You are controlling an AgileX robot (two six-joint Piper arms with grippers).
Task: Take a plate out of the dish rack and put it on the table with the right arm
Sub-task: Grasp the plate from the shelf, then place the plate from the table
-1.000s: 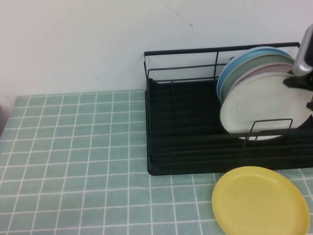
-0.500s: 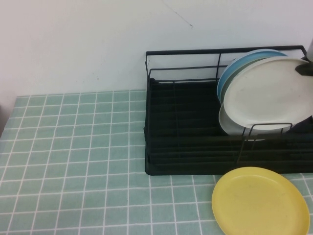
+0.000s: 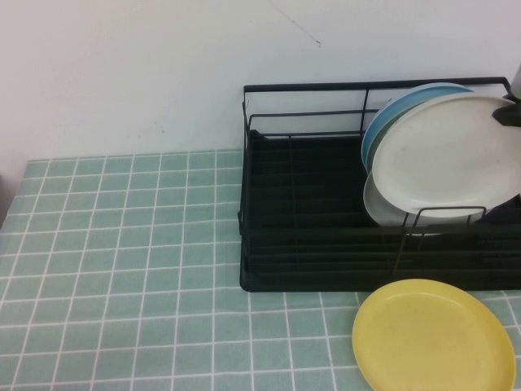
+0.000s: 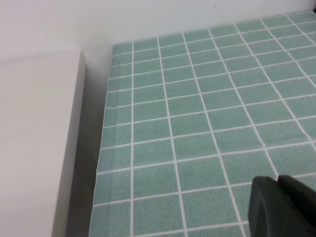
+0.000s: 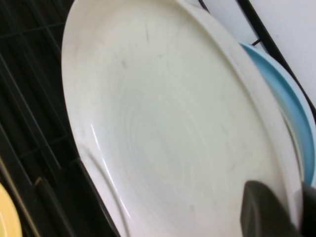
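- My right gripper pinches the plate by its rim at three o'clock, fingers closed on it.
- The plate tilts above the dish rack, in front of a blue plate.
- My left gripper hovers over the table; its finger gap I cannot tell.

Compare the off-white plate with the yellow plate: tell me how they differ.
The off-white plate stands tilted on edge, lifted within the dish rack, its rim pinched by the right gripper; the yellow plate lies flat on the table, untouched. Both are round and similar-sized. The left gripper hangs over bare table.
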